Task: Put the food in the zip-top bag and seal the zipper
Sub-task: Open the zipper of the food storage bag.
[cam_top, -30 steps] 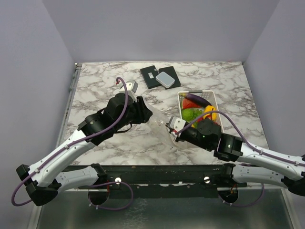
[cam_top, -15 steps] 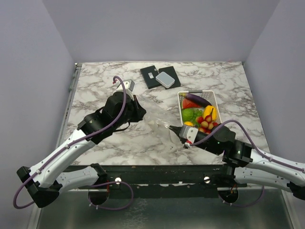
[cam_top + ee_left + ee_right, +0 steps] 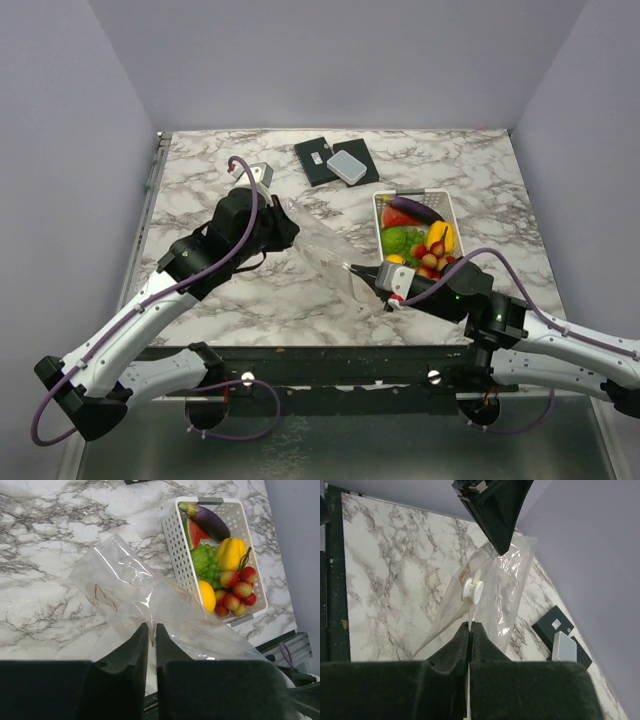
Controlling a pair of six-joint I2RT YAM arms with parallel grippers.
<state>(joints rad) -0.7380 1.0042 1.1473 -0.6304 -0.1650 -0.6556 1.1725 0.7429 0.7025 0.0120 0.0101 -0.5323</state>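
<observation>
The zip-top bag hangs stretched between the two arms over the middle of the marble table. It is clear, thin and badly crinkled, pulled into a long slanting sheet with folds that catch the light. From the left wrist it reads as a wrinkled transparent film with a faint brownish outline printed on it. From the right wrist a small white round piece shows on its surface. I cannot tell which edge is the mouth, nor whether the lower part touches the marble.

The left gripper has its fingers pressed almost together, pinching the far upper corner of the bag. In its own camera the plastic runs down into the narrow slit between the fingers. The right gripper is clamped tight on the near lower edge, the film disappearing between its closed tips.

The food all lies in the white basket, just to the right of the bag. A purple eggplant lies across the far end, with a watermelon slice beside it. Green grapes sit in the middle next to a yellow pepper-shaped piece. A lemon and a cluster of round red-and-yellow fruits fill the near end.

Well behind, near the far edge, are two black cards with a grey box on them.
</observation>
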